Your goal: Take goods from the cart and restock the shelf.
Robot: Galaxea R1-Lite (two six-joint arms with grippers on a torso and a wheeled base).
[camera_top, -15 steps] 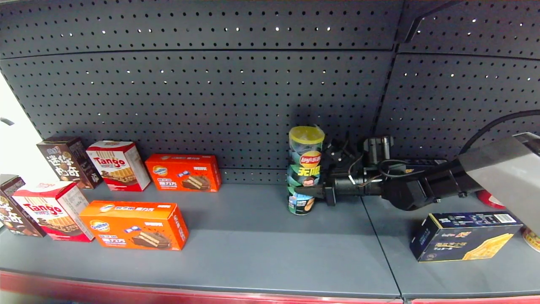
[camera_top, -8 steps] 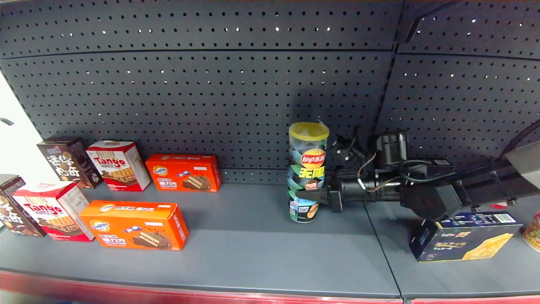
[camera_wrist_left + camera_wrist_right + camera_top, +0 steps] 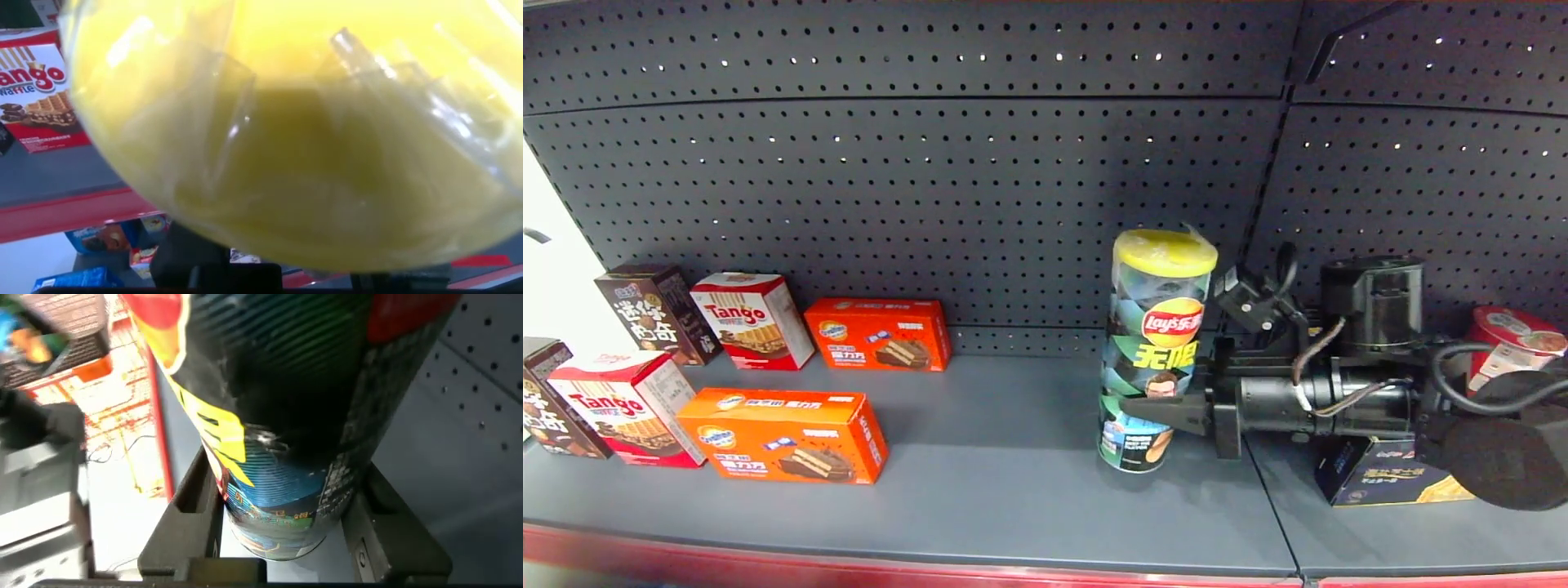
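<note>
Since the earlier frames, the right gripper (image 3: 1168,411) has carried the chip can (image 3: 1156,327) away from the pegboard (image 3: 931,204), toward the front of the shelf (image 3: 1013,490) and slightly to the right. Its fingers (image 3: 184,514) are clamped on the lower part of the can, one on each side. The can is upright, just left of the seam between shelf panels, near the dark blue box (image 3: 1364,482); contact with the shelf cannot be determined.

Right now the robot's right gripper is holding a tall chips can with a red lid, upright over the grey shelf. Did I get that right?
Almost. The lid is yellow, not red, as the head view shows. The rest holds: the right gripper grips the tall chips can, upright, over the grey shelf.
</note>
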